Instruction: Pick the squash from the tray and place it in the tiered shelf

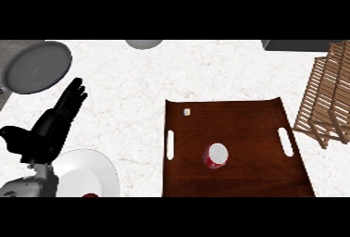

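- On the dark wooden tray [239, 180], a small red-and-white object [216, 155] is seen just left of the middle; it is taken to be the squash, though its shape cannot be told.
- The left hand [51, 121] is held open at the view's left, fingers straight and close together, pointing toward one o'clock.
- From that hand the object lies at about four o'clock, well apart.
- The right hand is not shown.
- The tiered shelf [327, 95] stands at the object's two o'clock, beside the tray.

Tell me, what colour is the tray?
Dark brown tray, seen in the head view.
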